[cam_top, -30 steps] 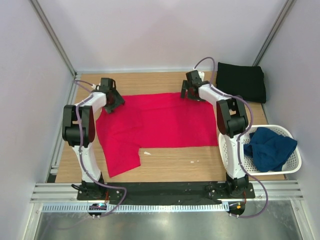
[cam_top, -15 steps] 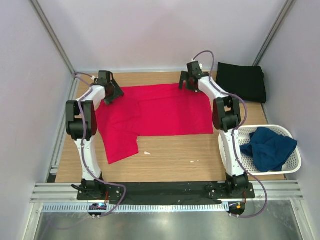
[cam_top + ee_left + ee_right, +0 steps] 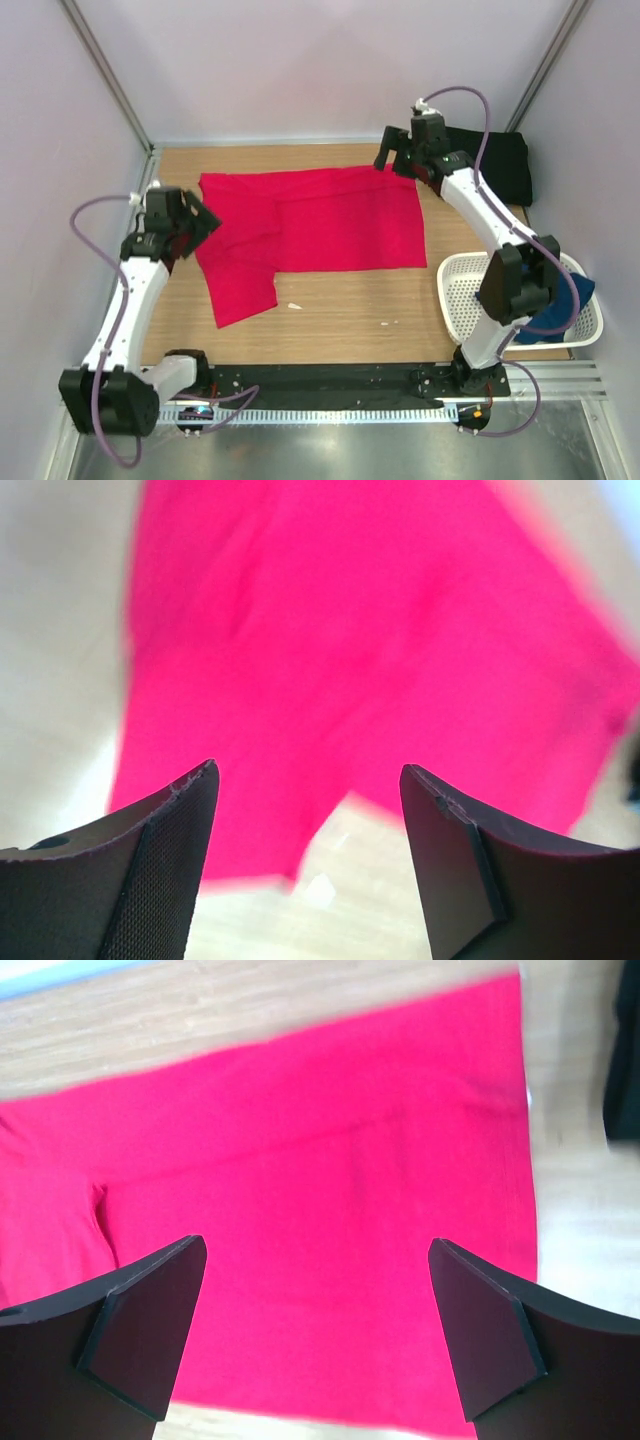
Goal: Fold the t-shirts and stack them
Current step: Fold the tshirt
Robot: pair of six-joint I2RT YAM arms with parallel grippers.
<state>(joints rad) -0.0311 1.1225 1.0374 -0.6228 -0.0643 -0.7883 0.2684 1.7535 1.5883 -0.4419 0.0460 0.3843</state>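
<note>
The bright red t-shirt [image 3: 310, 225] lies flat on the wooden table, folded over, with a flap hanging toward the front left. It fills the left wrist view [image 3: 360, 650] and the right wrist view [image 3: 320, 1220]. The black t-shirt [image 3: 490, 165] lies folded at the back right. The navy blue t-shirt [image 3: 575, 295] sits in the basket, mostly hidden by the right arm. My left gripper [image 3: 195, 222] is open and empty above the red shirt's left edge. My right gripper [image 3: 395, 160] is open and empty above its back right corner.
A white perforated basket [image 3: 460, 290] stands at the right front. Small white scraps [image 3: 294, 306] lie on the bare wood in front of the red shirt. Walls close in the table on three sides.
Both grippers have let go of the red shirt's back edge and lifted away. The left arm swung out to the front left; the right arm rose toward the back right.
</note>
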